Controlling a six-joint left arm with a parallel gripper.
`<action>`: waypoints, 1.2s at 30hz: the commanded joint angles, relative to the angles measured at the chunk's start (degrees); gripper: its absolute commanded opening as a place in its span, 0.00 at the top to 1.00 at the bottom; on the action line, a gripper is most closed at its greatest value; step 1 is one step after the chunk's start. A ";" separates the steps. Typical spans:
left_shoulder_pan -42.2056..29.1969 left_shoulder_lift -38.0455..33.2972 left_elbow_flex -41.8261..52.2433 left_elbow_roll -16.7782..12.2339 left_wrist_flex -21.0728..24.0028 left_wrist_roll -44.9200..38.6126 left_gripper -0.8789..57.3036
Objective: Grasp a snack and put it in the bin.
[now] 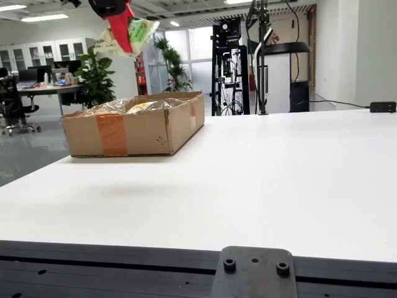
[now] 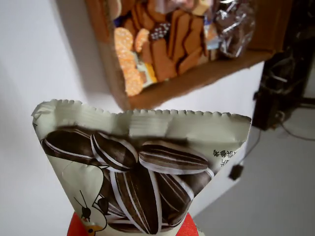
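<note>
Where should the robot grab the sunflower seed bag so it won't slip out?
By its printed body, as the red gripper does now, shut on the sunflower seed bag. The seeds bulge in the middle, so the jaws have more to hold there than at the thin, flat end.

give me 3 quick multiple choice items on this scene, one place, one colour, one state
1. Where is the snack bag?
A. on the table
B. held in the air above the box
C. on the floor

2. What colour are the gripper fingers?
A. red
B. blue
C. black

3. What state is the box in?
A. taped shut
B. empty
C. open, with snacks inside

Answers: 1 B, the side view shows the bag hanging over the box; 2 A, red fingers clamp the bag; 3 C, the gripper view shows biscuits and packets inside.
</note>
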 commanded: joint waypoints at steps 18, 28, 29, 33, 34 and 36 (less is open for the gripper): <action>9.51 14.53 -22.73 1.79 -3.65 0.58 0.78; 14.28 19.00 -30.09 1.53 -3.03 -0.13 0.64; 14.64 19.14 -30.39 1.50 -3.03 -0.19 0.59; 15.56 19.45 -31.16 1.54 -2.61 -0.34 0.42; 15.69 19.50 -31.27 1.56 -2.46 -0.36 0.39; 15.92 19.56 -31.47 1.59 -2.03 -0.39 0.34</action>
